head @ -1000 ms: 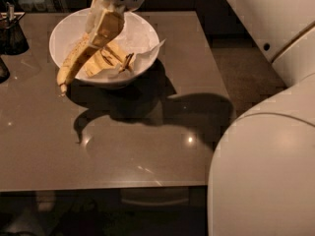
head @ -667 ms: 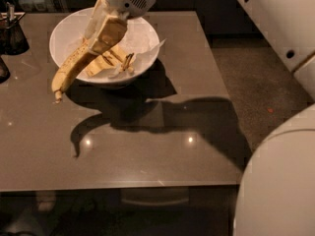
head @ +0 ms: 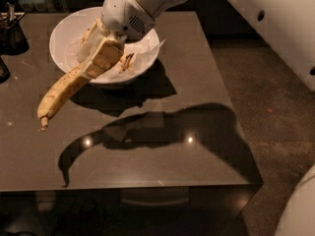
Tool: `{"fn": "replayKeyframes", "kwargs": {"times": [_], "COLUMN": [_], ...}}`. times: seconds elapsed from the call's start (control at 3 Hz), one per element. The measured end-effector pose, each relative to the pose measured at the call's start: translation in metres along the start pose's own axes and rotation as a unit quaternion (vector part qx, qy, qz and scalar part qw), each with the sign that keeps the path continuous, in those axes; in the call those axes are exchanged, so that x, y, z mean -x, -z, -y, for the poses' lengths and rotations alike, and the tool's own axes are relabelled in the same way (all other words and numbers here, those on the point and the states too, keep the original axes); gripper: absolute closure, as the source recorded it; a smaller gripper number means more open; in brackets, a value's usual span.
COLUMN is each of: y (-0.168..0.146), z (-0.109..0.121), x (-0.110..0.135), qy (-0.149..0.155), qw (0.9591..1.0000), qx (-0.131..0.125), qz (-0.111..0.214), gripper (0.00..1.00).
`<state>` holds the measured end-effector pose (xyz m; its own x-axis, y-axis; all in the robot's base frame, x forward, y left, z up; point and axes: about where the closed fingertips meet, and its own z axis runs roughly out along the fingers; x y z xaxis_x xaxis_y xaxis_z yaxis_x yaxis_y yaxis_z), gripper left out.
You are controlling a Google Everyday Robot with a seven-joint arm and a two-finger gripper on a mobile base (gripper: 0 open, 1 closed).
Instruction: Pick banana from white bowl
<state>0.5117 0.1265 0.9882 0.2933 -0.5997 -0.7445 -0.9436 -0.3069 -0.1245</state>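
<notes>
**Banana swung out past the bowl rim**

A second before, the banana (head: 61, 93) hung from the closed hand over the left side of the white bowl (head: 58, 29), with only its lower end poking over the rim. In this moment most of its length hung outside the bowl, slanting down and to the left above the counter (head: 197, 87). Its dark tip sat well clear of the bowl's front-left edge. The hand (head: 100, 62) had moved with it. It was closed on the banana's upper end, just above the front-left of the bowl, with the fruit clamped between its tan fingers (head: 106, 57) and the white wrist housing directly over the bowl.

The banana's long curved shadow (head: 78, 154) fell on the counter well apart from the fruit itself, so the banana was probably carried in the air rather than dragged. Whether it brushed the rim where it crossed could not be told.

The crumpled paper lining (head: 151, 47) stayed in the bowl, and a smaller pale piece (head: 126, 63) remained beside the hand. The dark cup (head: 12, 33) at the far left of the counter sat untouched.

For the task this looked like the decisive part. The grasp had held through the lift, and the fruit was nearly free of the bowl. The grip sat at one end, though, so the long free end could sag or twist loose if the lift went on quickly.
</notes>
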Motion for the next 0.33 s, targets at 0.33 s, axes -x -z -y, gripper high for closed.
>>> {"fn": "replayKeyframes", "kwargs": {"times": [0.33], "y": [-0.0005], "z": [-0.0005], "x": [0.0001], "qy": [0.0], "qw": [1.0], "qx": [0.001], "qz": [0.0], "gripper": [1.0]}}
